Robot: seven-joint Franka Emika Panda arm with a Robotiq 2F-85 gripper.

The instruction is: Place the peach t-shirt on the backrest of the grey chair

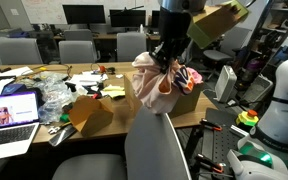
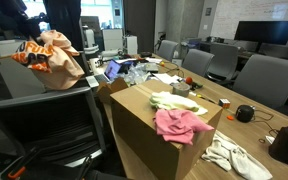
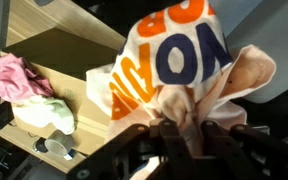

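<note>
The peach t-shirt [image 1: 156, 86] with orange and navy lettering hangs bunched from my gripper [image 1: 165, 62], which is shut on its gathered fabric. It hangs just above the top of the grey chair's backrest [image 1: 156, 148], its lower end at the backrest's top edge. In an exterior view the t-shirt [image 2: 54, 58] hangs under the gripper [image 2: 44, 36], over the chair [image 2: 39, 120]. In the wrist view the fingers [image 3: 179, 135] pinch a fold of the t-shirt [image 3: 174, 60].
A closed cardboard box [image 2: 144, 125] beside the chair has a pink cloth [image 2: 180, 125] and a pale green cloth [image 2: 174, 101] on top. A white cloth [image 2: 230, 156] lies on the table. A laptop [image 1: 8, 112], plastic bags and other office chairs crowd the long table.
</note>
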